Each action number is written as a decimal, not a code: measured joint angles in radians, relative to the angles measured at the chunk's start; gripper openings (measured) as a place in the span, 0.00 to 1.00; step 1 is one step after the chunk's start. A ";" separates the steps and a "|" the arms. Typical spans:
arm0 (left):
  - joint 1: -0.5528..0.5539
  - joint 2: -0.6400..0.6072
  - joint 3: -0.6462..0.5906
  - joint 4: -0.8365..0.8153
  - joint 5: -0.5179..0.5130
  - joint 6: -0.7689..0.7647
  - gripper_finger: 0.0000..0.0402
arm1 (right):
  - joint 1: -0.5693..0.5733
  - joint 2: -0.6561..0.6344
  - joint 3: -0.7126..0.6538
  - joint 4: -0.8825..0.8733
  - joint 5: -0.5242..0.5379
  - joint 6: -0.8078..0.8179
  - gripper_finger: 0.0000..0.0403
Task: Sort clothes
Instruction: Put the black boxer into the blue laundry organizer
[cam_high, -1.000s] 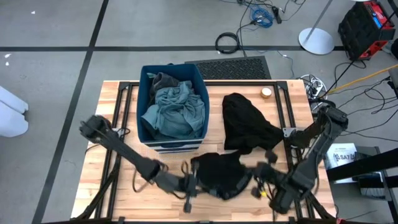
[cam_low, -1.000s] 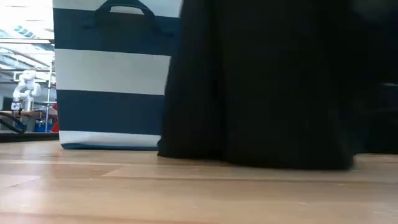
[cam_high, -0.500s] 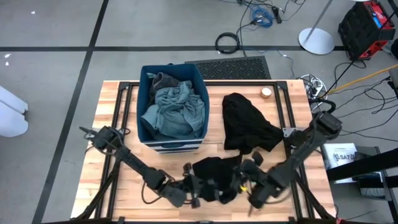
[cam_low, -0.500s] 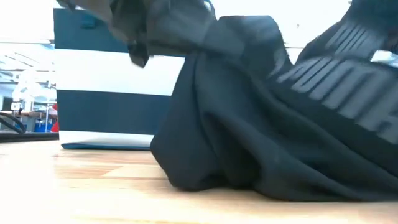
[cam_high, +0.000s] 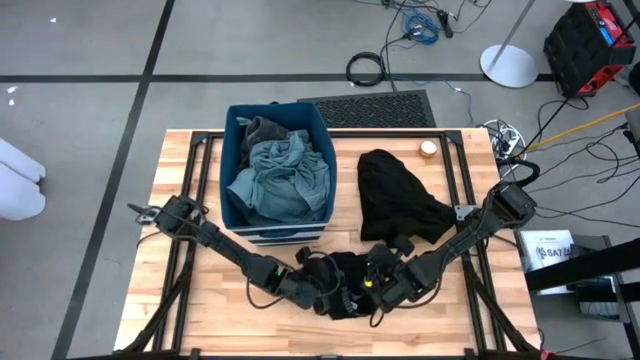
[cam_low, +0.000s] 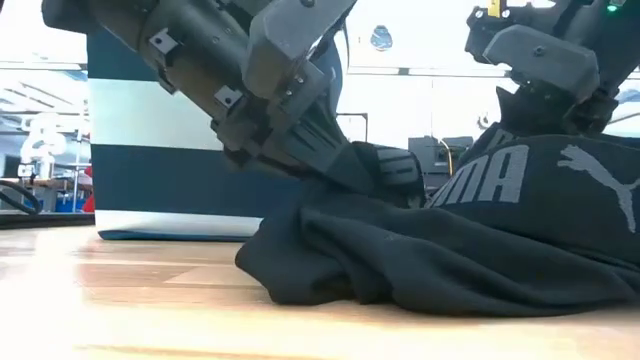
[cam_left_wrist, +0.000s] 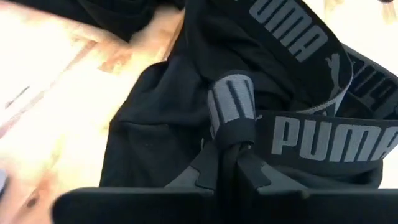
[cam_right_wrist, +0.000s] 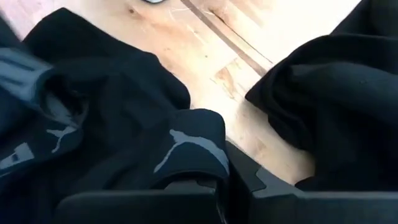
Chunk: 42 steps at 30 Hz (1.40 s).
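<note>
A black garment with a grey PUMA waistband (cam_high: 345, 288) lies bunched on the wooden table near its front edge; it also shows in the low view (cam_low: 450, 250). My left gripper (cam_high: 320, 290) is shut on it from its left side and my right gripper (cam_high: 385, 287) from its right side. A second black garment (cam_high: 395, 198) lies flat on the table farther back. Grey-green and dark grey clothes (cam_high: 280, 175) fill the navy-blue bin (cam_high: 232, 215). My left gripper pinches a folded bit of the grey elastic waistband (cam_left_wrist: 230, 109) between its two fingers, slanting down from the table's left; it also shows in the low view (cam_low: 385, 168). The garment's lower part rests bunched on the table. My right gripper pinches a fold of black fabric bearing the grey leaping-cat logo (cam_right_wrist: 193, 146) between its two fingers, coming from the table's right. The fabric sags slack from the hold onto the table.
The bin stands at the table's back left of middle. A small round pale object (cam_high: 428, 148) sits near the far right edge. Black frame rails (cam_high: 462, 190) run along the table's sides. Bare wood (cam_high: 190, 310) lies at the front left.
Both grippers have moved toward each other, toward the table's middle, and come down. The black garment, which hung spread between them like a curtain, has sunk and bunched up on the table.
</note>
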 joint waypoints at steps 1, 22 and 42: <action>0.005 0.000 0.000 -0.001 0.016 0.003 0.09 | 0.000 -0.002 0.000 0.000 -0.003 -0.009 0.00; -0.018 -0.249 0.024 -0.350 -0.022 0.080 0.54 | -0.003 -0.006 0.000 -0.056 -0.125 0.045 0.31; -0.209 -0.477 0.026 -0.021 -0.415 0.655 0.54 | -0.013 0.056 -0.131 0.086 -0.209 0.127 0.47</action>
